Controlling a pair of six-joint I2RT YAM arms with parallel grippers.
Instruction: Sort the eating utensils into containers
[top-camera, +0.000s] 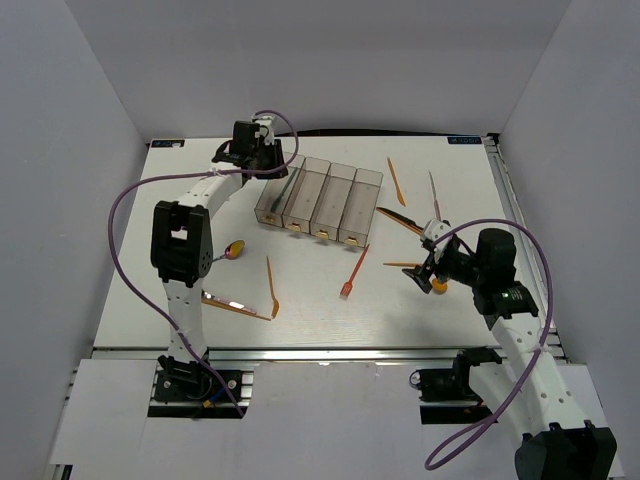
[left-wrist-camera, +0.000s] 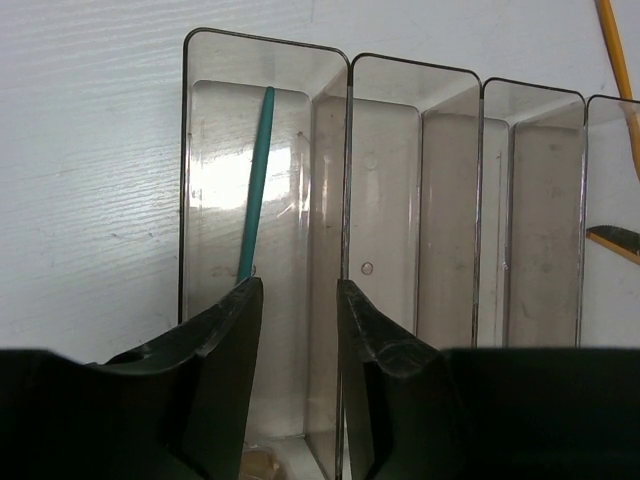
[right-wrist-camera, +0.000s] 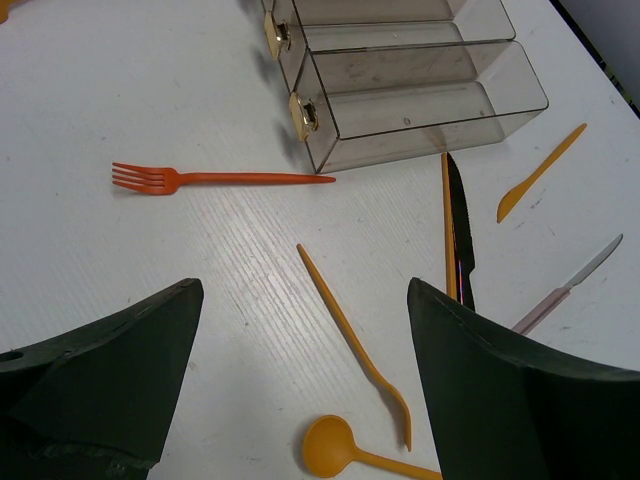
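Four joined clear bins (top-camera: 343, 205) stand at the table's middle back. My left gripper (top-camera: 268, 160) is open at their far end, its jaws (left-wrist-camera: 300, 300) over the leftmost bin. A teal utensil (left-wrist-camera: 255, 190) lies in the leftmost bin. My right gripper (top-camera: 428, 270) is open wide and empty, well above the table (right-wrist-camera: 305, 290). Between its jaws lie a thin orange utensil (right-wrist-camera: 355, 340) and an orange spoon (right-wrist-camera: 330, 445). An orange-red fork (right-wrist-camera: 220, 179) lies near the bins' tagged ends (right-wrist-camera: 303, 113).
A black knife (right-wrist-camera: 462, 235), an orange knife (right-wrist-camera: 540, 175) and a grey-pink knife (right-wrist-camera: 570, 290) lie right of the bins. Left of centre lie an orange utensil (top-camera: 271, 285), a yellow-bowled spoon (top-camera: 233, 250) and another orange utensil (top-camera: 235, 307). White walls enclose the table.
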